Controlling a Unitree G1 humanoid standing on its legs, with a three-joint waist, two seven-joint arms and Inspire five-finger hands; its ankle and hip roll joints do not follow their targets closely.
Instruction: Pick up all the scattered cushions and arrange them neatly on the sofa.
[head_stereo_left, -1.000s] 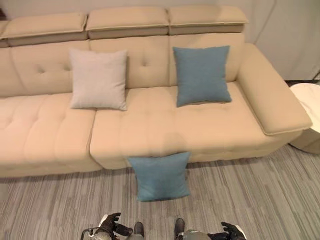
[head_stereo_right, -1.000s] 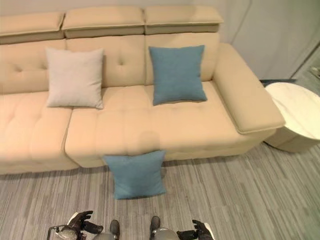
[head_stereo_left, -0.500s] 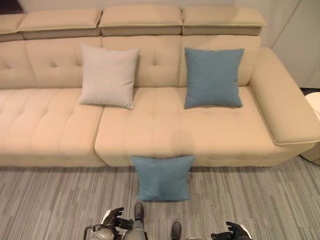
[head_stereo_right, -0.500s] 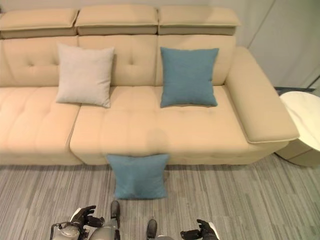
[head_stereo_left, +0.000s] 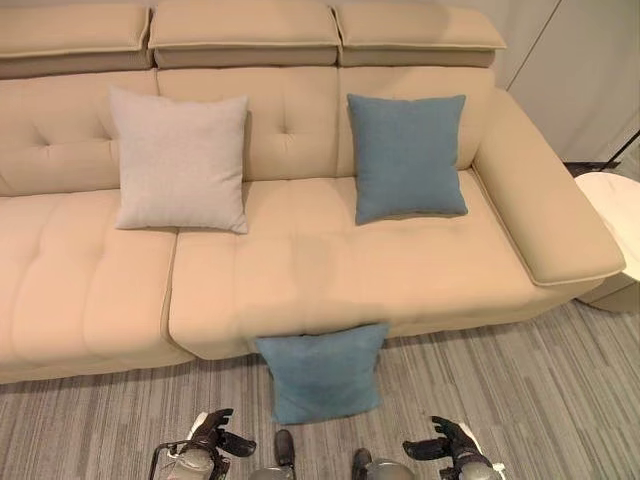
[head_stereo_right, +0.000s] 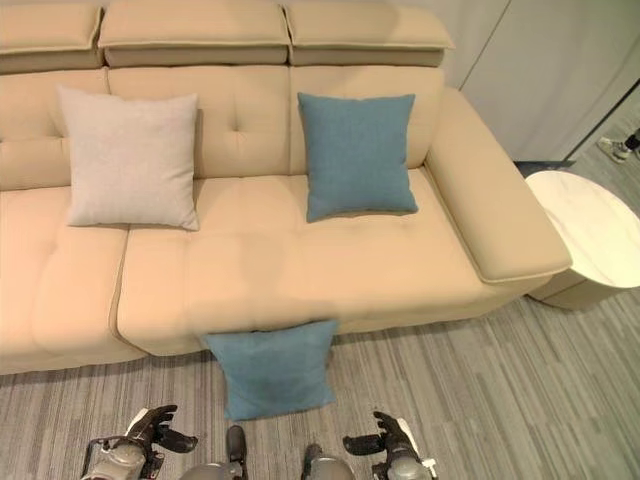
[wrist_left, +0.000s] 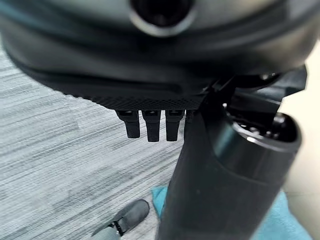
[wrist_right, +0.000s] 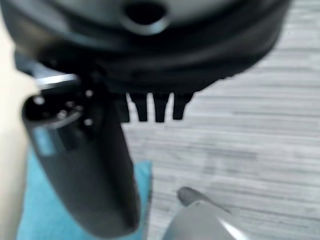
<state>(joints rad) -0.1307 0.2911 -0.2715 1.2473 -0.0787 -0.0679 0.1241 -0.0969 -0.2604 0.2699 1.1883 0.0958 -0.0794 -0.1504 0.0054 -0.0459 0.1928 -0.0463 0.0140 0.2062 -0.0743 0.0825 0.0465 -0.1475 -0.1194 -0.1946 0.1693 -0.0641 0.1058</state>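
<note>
Across the left eye view we see the beige sofa (head_stereo_left: 330, 270) spanning the frame, with a grey cushion (head_stereo_left: 180, 160) propped against its backrest toward our left and a blue cushion (head_stereo_left: 405, 157) propped upright against the backrest toward our right, the two well apart. A second blue cushion (head_stereo_left: 322, 372) stands on the striped grey floor (head_stereo_left: 540, 390), leaning against the sofa's front edge below the middle seat. Our left hand (head_stereo_left: 212, 437) and right hand (head_stereo_left: 443, 445) show low at the bottom edge, on either side of that fallen cushion and apart from it, both empty with fingers loosely spread. At the right edge sits part of a round white bench (head_stereo_left: 615, 215), just beside the sofa's armrest. From the right eye view we note the same layout, with more of the round bench's top showing and a person's shoe (head_stereo_right: 613, 147) on the floor beyond it. Through the left wrist view we see our left hand's fingers (wrist_left: 150, 125) straight and apart above the floor, holding nothing, with a corner of blue cushion past the thumb. Through the right wrist view our right hand's fingers (wrist_right: 152, 107) likewise hang straight and unclamped over the floor, with blue cushion fabric beside the thumb.
</note>
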